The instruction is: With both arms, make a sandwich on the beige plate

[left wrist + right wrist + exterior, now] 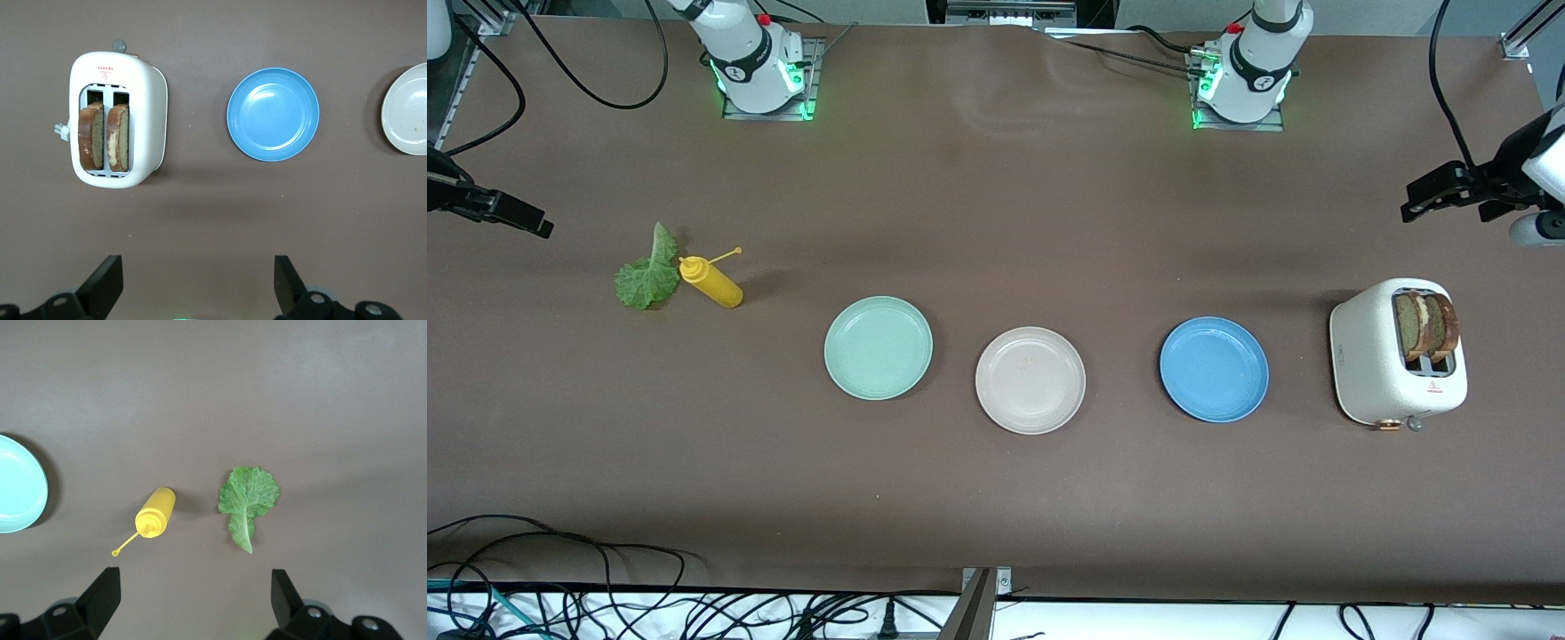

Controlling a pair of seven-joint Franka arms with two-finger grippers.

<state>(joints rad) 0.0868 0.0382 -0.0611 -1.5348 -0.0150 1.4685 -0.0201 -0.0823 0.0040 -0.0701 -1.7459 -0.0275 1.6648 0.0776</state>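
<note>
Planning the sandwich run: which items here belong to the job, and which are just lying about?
Job:
- beige plate, bare
- two bread slices standing in the white toaster
- lettuce leaf
- left gripper and right gripper, both open

Lying about:
- mint-green plate
- blue plate
- yellow squeeze bottle, on its side

Light falls evenly from overhead across my brown tabletop [996, 498], bright but soft, with a faint pale sheen near my bases. Shadows are short and diffuse: dark crescents hug the mint-green and beige plates, the toaster [120, 120] throws a soft smudge beside itself, and the mustard bottle [155, 512] and lettuce leaf [247, 499] cast only thin ones. Green lamps glow at both bases. All three views are sharp; my wrist views darken slightly toward the corners.
</note>
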